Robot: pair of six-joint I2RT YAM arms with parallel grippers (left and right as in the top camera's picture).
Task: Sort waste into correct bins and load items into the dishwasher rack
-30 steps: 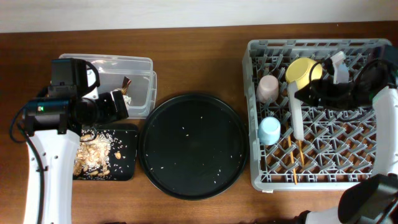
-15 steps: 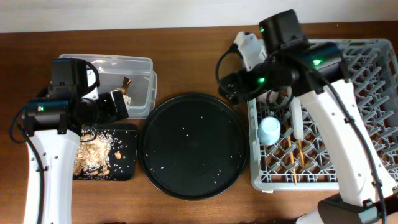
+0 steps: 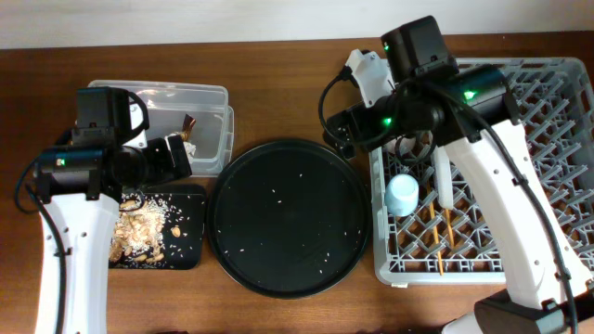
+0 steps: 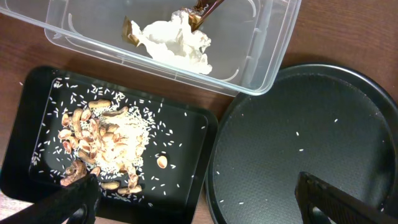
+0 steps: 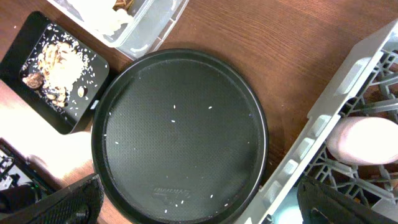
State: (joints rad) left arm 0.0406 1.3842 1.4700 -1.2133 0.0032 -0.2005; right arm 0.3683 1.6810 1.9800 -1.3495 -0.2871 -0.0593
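A crumpled white napkin (image 4: 174, 42) and what looks like a gold wrapper (image 4: 200, 12) lie in the clear tub (image 4: 268, 59), while the left gripper (image 4: 196, 186) and right gripper (image 5: 199, 190) both stand spread wide, empty.

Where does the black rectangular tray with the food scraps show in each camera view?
Overhead: the black rectangular tray sits at lower left.
Left wrist: it fills the left half of the picture.
Right wrist: it is in the top left corner.
Shared landmark: the large round black tray lies just to its right in all three views.
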